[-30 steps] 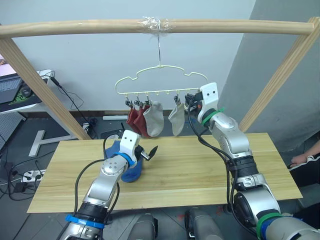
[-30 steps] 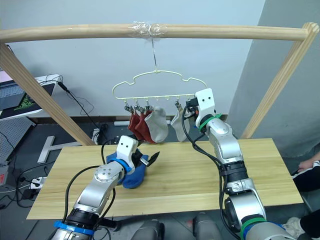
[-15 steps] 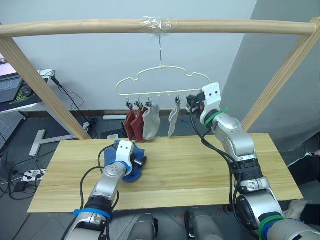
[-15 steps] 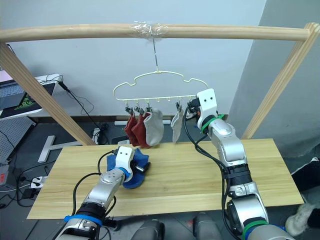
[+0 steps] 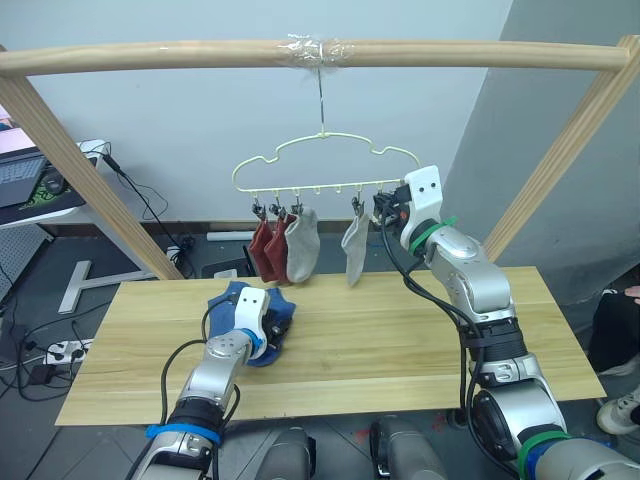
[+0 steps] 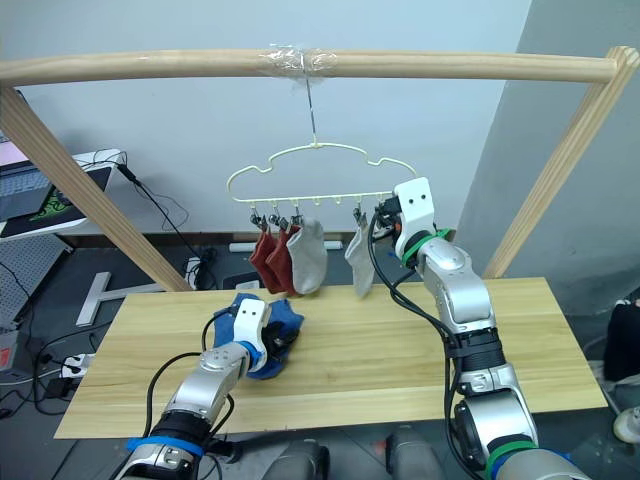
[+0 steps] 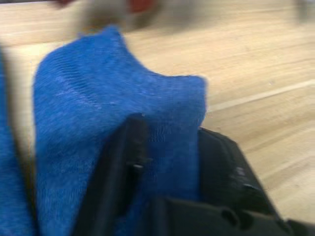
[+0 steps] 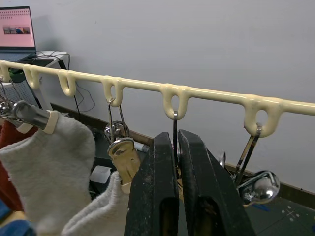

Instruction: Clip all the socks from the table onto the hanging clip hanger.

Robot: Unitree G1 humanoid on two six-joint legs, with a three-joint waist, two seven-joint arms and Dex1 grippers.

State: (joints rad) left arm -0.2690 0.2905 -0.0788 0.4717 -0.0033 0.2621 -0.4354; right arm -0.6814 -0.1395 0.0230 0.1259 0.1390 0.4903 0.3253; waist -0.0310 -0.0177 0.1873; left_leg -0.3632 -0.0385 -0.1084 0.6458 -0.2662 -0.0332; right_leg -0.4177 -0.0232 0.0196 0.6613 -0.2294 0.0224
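Two blue socks (image 5: 243,298) lie bunched on the table (image 5: 400,340) at its left middle. My left gripper (image 5: 277,329) is down on them, and in the left wrist view its fingers (image 7: 129,142) are closing on part of a blue sock (image 7: 98,88), still apart. The clip hanger (image 5: 300,186) hangs from the pole by its hook. Two red socks (image 5: 266,255) and a grey sock (image 5: 301,250) hang at its left, another grey sock (image 5: 354,250) further right. My right gripper (image 8: 176,135) is up at the hanger's right end, shut on the wire of a clip (image 8: 173,123) under the bar (image 8: 206,94).
A round wooden pole frame (image 5: 300,52) spans the table, with slanted legs at both sides. A desk with a laptop (image 5: 20,175) stands at the far left, cables on the floor. A person's leg and shoe (image 5: 622,405) are at the right edge.
My left gripper came down from above the blue socks, open, and is now closing on part of one. The hung socks swayed slightly. The right gripper stayed at the hanger.
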